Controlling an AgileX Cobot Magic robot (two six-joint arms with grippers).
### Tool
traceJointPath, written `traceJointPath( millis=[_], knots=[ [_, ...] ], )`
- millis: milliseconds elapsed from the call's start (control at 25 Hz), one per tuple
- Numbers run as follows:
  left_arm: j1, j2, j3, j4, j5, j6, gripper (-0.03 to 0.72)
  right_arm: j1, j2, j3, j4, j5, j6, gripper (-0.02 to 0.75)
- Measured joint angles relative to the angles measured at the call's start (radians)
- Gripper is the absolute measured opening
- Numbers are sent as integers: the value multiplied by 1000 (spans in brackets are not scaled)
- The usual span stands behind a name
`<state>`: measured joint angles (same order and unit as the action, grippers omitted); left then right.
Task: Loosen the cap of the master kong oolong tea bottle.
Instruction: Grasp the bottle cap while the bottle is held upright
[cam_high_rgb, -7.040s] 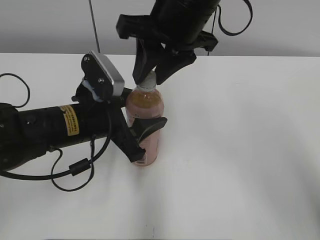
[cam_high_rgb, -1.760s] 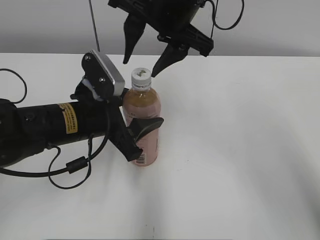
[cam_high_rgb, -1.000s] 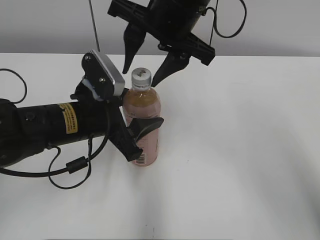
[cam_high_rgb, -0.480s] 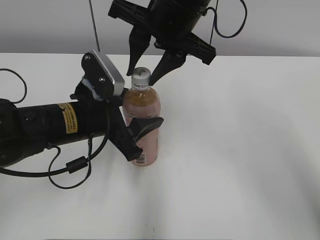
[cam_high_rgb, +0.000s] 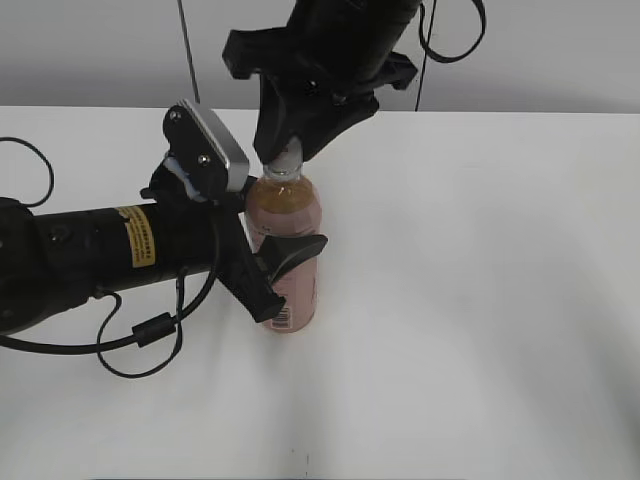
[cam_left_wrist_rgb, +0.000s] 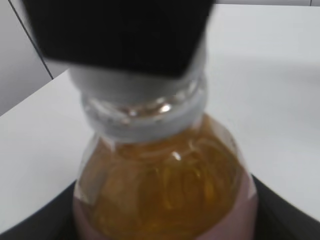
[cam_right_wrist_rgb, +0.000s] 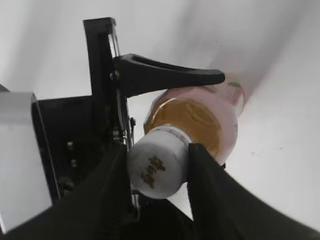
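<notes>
Cap-loosening step under way at table (cam_high_rgb: 480, 300) centre-left: right gripper (cam_right_wrist_rgb: 158, 162) pinched from above on white cap (cam_right_wrist_rgb: 156, 168), left gripper (cam_high_rgb: 285, 262) clamped round upright master kong oolong tea bottle (cam_high_rgb: 288, 235); next, judging by that grip, a twist without slipping.

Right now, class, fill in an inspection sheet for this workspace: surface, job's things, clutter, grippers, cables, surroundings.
Surface: white table, bare.
Job's things: tea bottle upright, amber tea inside, pink label; white cap on the neck.
Clutter: nothing seen.
Grippers: left gripper clamps the bottle's body from the side; right gripper reaches from above, fingers shut on the cap.
Cables: black cables loop on the table beside the left arm and hang by the right arm.
Surroundings: plain grey wall behind.
</notes>
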<state>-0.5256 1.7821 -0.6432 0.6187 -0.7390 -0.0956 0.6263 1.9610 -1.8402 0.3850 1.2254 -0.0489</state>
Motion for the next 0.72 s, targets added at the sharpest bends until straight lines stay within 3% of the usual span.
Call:
traceJointPath(
  millis=[720],
  knots=[
    [0, 0, -2, -10, 5, -5, 455, 9, -5, -1, -75, 2, -1323, 280]
  ],
)
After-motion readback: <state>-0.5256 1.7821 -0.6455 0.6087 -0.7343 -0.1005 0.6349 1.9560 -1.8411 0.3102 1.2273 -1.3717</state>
